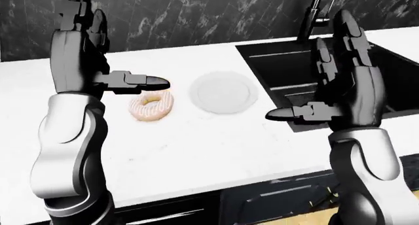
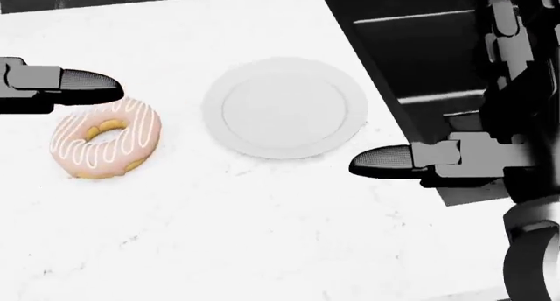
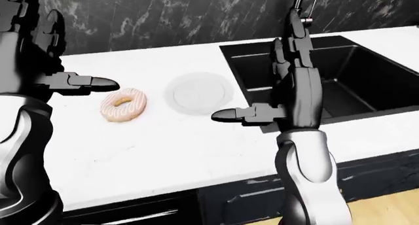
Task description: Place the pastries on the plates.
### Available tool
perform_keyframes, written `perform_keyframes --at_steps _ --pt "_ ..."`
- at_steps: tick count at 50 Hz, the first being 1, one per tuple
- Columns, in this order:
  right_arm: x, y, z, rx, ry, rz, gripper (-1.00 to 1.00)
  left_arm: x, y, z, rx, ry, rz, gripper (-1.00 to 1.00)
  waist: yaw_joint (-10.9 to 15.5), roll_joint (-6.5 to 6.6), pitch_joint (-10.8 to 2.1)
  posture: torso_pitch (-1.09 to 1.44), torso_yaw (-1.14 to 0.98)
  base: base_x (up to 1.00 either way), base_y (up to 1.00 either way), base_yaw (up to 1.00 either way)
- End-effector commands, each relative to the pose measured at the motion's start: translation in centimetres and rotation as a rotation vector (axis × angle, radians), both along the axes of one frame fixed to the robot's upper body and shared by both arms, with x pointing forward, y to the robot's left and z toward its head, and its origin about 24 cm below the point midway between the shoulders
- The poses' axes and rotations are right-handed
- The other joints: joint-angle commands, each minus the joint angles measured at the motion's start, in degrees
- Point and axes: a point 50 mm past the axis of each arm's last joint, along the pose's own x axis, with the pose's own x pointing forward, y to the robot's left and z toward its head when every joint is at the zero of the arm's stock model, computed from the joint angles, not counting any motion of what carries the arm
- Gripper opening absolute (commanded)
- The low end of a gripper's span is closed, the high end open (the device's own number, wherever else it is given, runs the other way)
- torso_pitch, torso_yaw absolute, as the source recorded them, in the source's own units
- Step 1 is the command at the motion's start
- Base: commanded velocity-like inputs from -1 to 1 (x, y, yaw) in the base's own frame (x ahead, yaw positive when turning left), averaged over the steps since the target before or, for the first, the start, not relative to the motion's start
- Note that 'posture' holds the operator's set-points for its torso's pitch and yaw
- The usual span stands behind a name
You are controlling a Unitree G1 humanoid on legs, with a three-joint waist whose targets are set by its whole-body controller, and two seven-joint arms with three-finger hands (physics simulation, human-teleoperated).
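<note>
Nearest the robot, both hands are raised above the white desk (image 2: pixel 262 235) with their fingers spread and holding nothing. The right hand (image 1: pixel 347 87) stands over the desk's edge by the sink, its thumb pointing left toward the plate. The left hand (image 1: pixel 82 58) hangs well clear of the donut, thumb tip over its upper rim in the head view.

Farther on, the donut (image 2: pixel 105 138) lies flat on the desk, pink-iced with white stripes, just left of the plate (image 2: pixel 284 107) and apart from it. It will likely be light and soft, with icing that may be slick (and may mark under pressure). A gentle pinch across the ring, fingers on the outer wall and thumb opposite or in the hole, seems the safest hold.

Beyond lie the black sink (image 1: pixel 308 63), its tap (image 1: pixel 313 16), and the dark marbled wall (image 1: pixel 196 14).
</note>
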Motion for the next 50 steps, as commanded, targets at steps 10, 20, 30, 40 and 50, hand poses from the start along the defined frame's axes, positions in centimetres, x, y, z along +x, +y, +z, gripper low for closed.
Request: perform_keyframes --at_steps 10,20,30,40,50 --pt "-0.2 0.1 0.5 -0.035 -0.052 -0.023 1.0 -0.7 -0.3 0.9 0.011 -0.067 -0.02 1.0 0.46 -0.38 0.35 0.0 0.0 0.0 0.0 -0.04" --pt "-0.2 0.3 0.4 -0.03 -0.044 -0.017 1.0 -0.8 -0.1 0.9 0.01 -0.065 -0.016 1.0 0.11 -0.82 -0.48 0.0 0.0 0.0 0.0 0.0" --pt "-0.4 -0.2 0.4 -0.021 -0.048 -0.033 1.0 0.9 0.2 2.6 -0.043 -0.009 -0.023 1.0 0.29 -0.64 -0.56 0.0 0.0 0.0 0.0 0.0" --pt "-0.9 -0.8 0.7 -0.011 -0.063 -0.04 1.0 2.9 1.7 5.9 0.082 0.062 0.021 1.0 0.23 -0.55 -0.44 0.0 0.0 0.0 0.0 0.0" --pt "-1.2 -0.8 0.9 -0.013 -0.078 -0.049 1.0 3.6 1.2 5.7 0.311 0.239 -0.061 1.0 0.33 -0.6 -0.37 0.0 0.0 0.0 0.0 0.0"
